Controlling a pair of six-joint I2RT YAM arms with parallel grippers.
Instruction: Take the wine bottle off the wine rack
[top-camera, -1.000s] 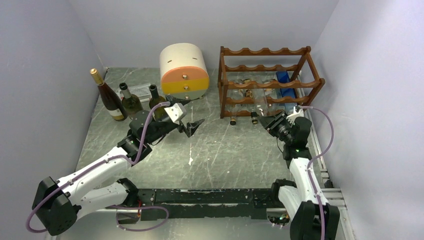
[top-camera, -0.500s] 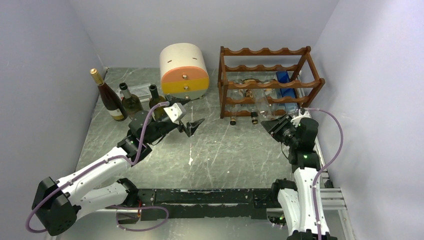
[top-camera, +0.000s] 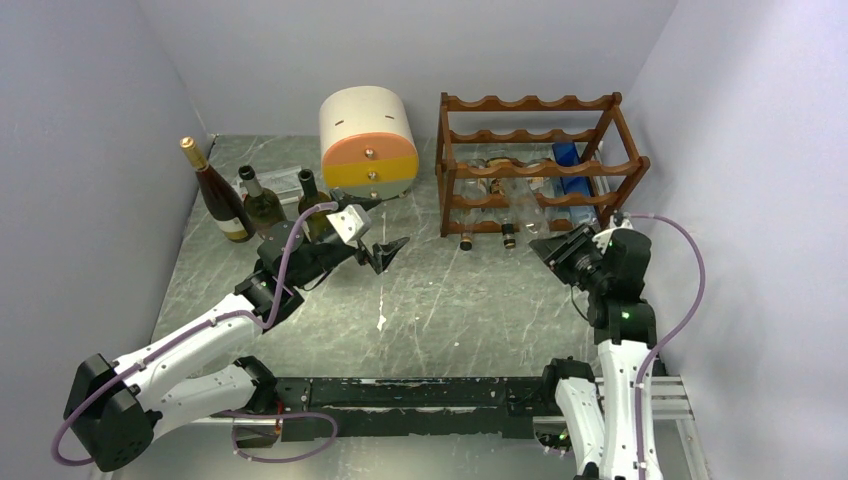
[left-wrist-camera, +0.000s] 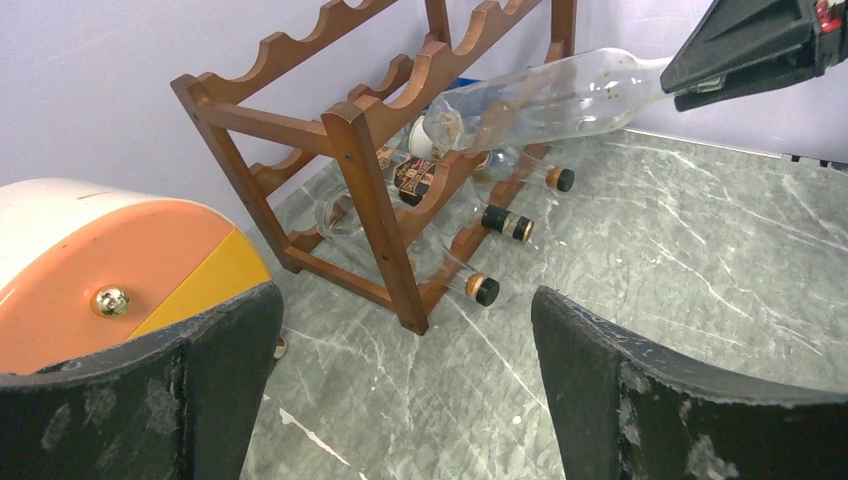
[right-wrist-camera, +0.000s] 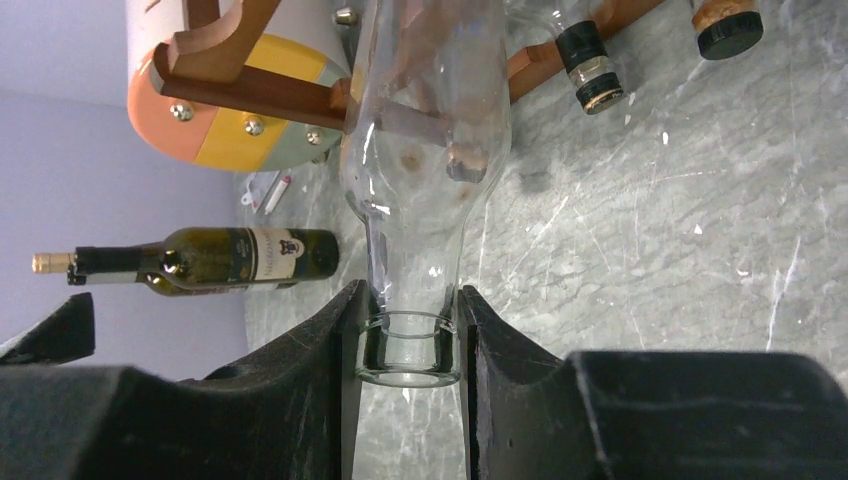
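Observation:
The dark reddish-brown wine rack (top-camera: 530, 165) stands at the back right; it also shows in the left wrist view (left-wrist-camera: 370, 180) and the right wrist view (right-wrist-camera: 270, 95). My right gripper (top-camera: 553, 247) (right-wrist-camera: 410, 330) is shut on the neck of a clear, empty wine bottle (right-wrist-camera: 425, 120) (left-wrist-camera: 540, 100). The bottle sticks out of the rack's front, lying nearly level, with its base end at the front rail. My left gripper (top-camera: 385, 250) (left-wrist-camera: 405, 340) is open and empty above the table, left of the rack.
Three more bottles with dark caps (left-wrist-camera: 485, 290) lie in the rack's lower tier. A cream-and-orange drawer unit (top-camera: 368, 140) stands left of the rack. Three upright bottles (top-camera: 260, 200) stand at the back left. A blue object (top-camera: 568, 155) sits behind the rack.
My right gripper has risen and shifted a little sideways, still holding the clear bottle in front of the rack. The left arm has not moved.

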